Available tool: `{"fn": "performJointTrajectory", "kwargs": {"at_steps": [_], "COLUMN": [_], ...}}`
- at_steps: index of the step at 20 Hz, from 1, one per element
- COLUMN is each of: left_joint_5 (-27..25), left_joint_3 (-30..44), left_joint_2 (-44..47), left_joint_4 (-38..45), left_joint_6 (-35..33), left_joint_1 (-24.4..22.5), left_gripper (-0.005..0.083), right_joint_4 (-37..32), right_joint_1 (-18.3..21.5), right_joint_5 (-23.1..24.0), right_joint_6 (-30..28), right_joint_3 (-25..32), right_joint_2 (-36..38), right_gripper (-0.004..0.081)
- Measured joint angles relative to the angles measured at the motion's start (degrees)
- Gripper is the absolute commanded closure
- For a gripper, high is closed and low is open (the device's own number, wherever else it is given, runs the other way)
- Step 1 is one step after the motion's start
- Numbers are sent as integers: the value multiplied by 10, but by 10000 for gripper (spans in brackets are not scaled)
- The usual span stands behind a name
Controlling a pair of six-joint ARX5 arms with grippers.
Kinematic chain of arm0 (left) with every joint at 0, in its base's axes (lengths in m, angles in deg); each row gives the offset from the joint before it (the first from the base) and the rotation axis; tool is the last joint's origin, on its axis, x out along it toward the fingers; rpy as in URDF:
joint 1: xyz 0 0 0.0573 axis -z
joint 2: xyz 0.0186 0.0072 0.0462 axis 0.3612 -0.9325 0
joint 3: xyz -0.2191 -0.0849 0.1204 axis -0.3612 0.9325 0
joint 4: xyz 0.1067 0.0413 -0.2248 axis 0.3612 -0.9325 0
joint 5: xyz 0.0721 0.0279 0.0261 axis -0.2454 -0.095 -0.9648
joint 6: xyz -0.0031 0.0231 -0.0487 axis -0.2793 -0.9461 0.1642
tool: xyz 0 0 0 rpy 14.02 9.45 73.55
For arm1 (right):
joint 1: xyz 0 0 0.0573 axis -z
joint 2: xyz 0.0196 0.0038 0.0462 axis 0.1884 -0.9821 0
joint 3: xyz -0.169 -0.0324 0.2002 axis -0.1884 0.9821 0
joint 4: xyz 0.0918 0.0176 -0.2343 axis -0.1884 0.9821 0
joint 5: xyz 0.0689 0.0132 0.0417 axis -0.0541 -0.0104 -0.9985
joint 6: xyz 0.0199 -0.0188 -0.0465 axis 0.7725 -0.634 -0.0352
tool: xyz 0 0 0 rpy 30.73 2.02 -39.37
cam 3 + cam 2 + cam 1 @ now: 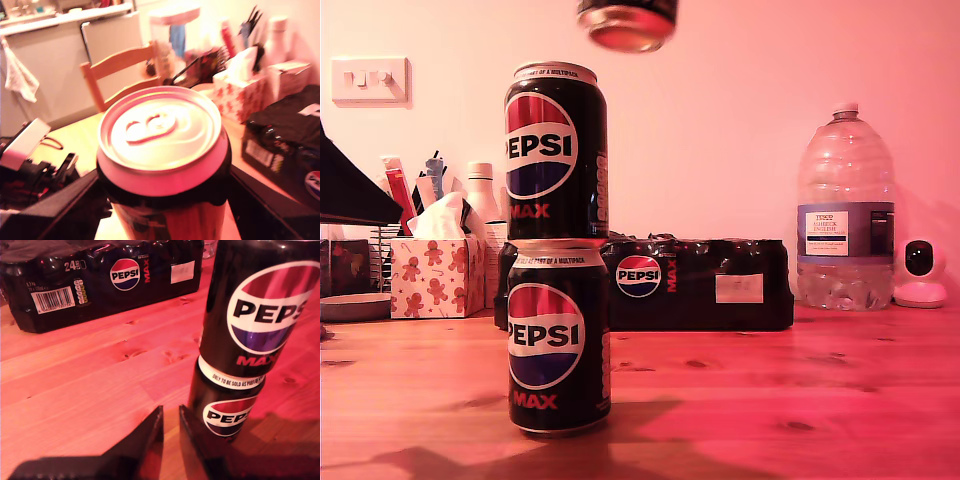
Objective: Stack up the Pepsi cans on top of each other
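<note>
My second gripper (165, 210) clamps the third can (627, 24) on both sides, carrying it above the stack.

It hangs at one o'clock of the top can (556, 150), high enough to clear its rim. Three cans in all: two stacked on the table (800, 380), top on bottom can (559, 340). One multipack (700, 285) behind. My first gripper (171, 425), narrow and empty, waits near the stack's base.
</note>
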Motion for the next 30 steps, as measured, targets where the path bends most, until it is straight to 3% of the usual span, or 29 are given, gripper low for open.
{"fn": "performJointTrajectory", "kwargs": {"at_steps": [12,30], "left_joint_5": [20,33], "left_joint_3": [0,0], "left_joint_2": [0,0], "left_joint_4": [4,4], "left_joint_6": [0,0], "left_joint_1": [0,0], "left_gripper": [699,699], "right_joint_4": [-32,-40], "right_joint_1": [-27,-28], "right_joint_5": [0,0], "right_joint_6": [0,0], "right_joint_3": [-29,-29], "right_joint_2": [-76,-77], "right_gripper": [382,382]}}
